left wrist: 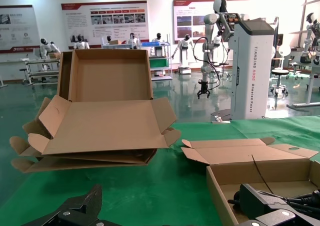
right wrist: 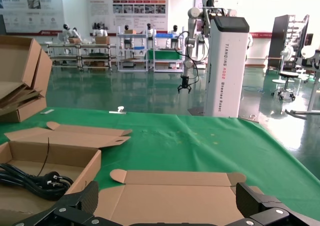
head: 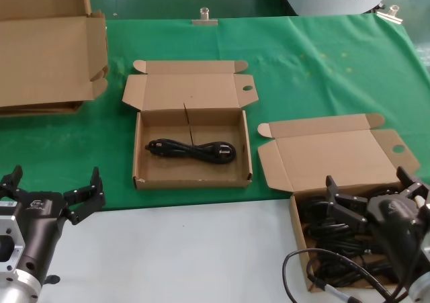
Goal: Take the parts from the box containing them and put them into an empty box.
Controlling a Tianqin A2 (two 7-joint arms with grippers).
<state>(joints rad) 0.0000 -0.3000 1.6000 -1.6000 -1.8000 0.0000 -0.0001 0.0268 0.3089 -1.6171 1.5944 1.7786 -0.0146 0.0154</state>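
The centre mailer box (head: 192, 180) lies open on the green cloth with one coiled black cord (head: 191, 149) in it. The right mailer box (head: 294, 217) holds several black cords (head: 321, 224), and its lid (head: 336, 156) lies open behind. My right gripper (head: 368, 185) is open and empty just above those cords. In the right wrist view its fingers (right wrist: 80, 202) frame the lid (right wrist: 170, 193), with the centre box (right wrist: 55, 160) and its cord (right wrist: 30, 181) to one side. My left gripper (head: 54, 182) is open and empty in front of the cloth, left of the centre box (left wrist: 265, 173).
A large plain carton (head: 47, 54) with open flaps stands at the back left and also shows in the left wrist view (left wrist: 105, 110). The white table front (head: 188, 249) runs below the green cloth (head: 322, 68). A metal clip (head: 203, 17) sits at the cloth's far edge.
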